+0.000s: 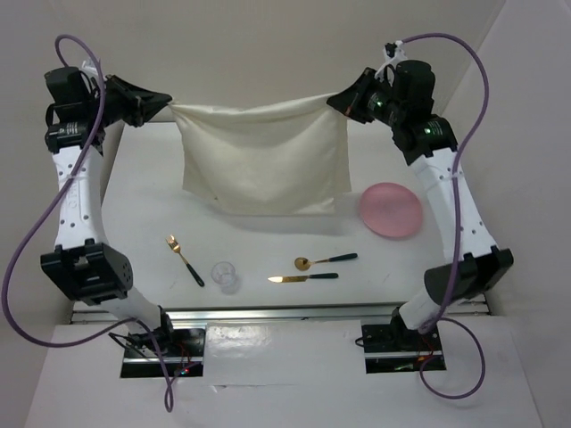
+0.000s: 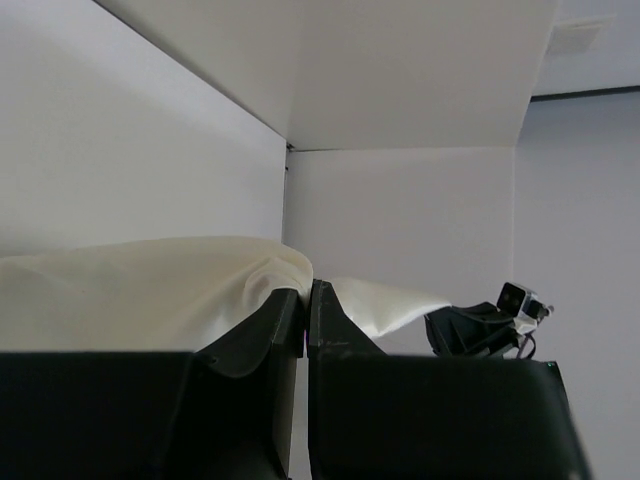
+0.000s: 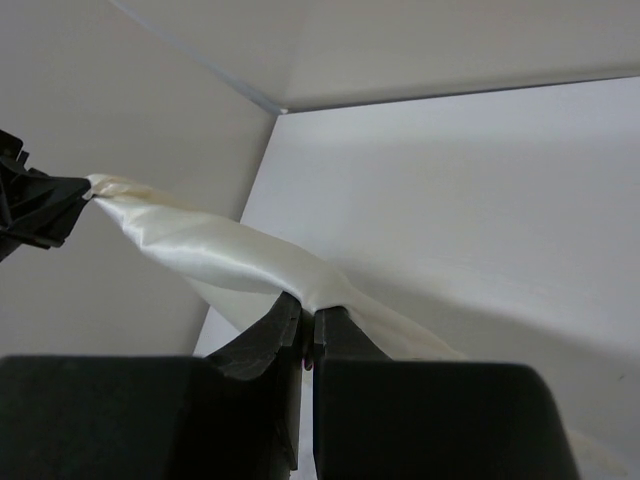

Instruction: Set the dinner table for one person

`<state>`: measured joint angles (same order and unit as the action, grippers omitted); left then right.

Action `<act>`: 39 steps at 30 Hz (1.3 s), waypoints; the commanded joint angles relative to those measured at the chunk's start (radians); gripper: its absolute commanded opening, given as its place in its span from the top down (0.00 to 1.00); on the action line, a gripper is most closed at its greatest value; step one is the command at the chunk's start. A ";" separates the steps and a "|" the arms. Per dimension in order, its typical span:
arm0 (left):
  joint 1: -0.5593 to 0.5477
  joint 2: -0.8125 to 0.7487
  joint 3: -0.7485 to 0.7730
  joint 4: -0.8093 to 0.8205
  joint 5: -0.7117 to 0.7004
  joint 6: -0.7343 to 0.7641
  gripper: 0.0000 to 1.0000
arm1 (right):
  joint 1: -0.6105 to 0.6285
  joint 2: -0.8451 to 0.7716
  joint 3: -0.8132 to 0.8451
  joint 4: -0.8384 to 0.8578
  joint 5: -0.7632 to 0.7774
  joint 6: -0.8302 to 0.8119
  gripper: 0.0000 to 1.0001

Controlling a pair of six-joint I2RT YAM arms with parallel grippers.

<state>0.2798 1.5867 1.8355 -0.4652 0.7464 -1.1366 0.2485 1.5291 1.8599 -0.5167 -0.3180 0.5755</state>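
While clamped tight on opposite top corners of the cream placemat (image 1: pixel 263 160), held it stretched between left gripper (image 1: pixel 165 105) and right gripper (image 1: pixel 335 100), hanging toward the dinner table (image 1: pixel 143 196) below both jaws.

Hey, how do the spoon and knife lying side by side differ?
The spoon ends in a rounded gold bowl; the knife ends in a narrow pointed gold blade. The spoon lies farther back on the table, the knife nearer the front. Both have dark handles and lie flat, gold ends pointing left.
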 commanded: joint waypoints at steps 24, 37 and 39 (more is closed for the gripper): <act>-0.039 -0.016 -0.494 0.198 0.090 0.208 0.32 | -0.152 0.100 -0.532 0.547 -0.389 0.100 1.00; -0.138 0.028 -0.511 -0.047 -0.236 0.426 0.92 | -0.143 0.012 -0.763 0.202 -0.191 -0.031 0.31; -0.178 0.122 -0.437 -0.094 -0.311 0.467 1.00 | -0.112 0.051 -0.719 0.193 -0.139 -0.031 0.54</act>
<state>0.1566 1.5909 1.3235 -0.4950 0.5243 -0.7616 0.1070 1.5574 1.0599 -0.2825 -0.5415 0.5697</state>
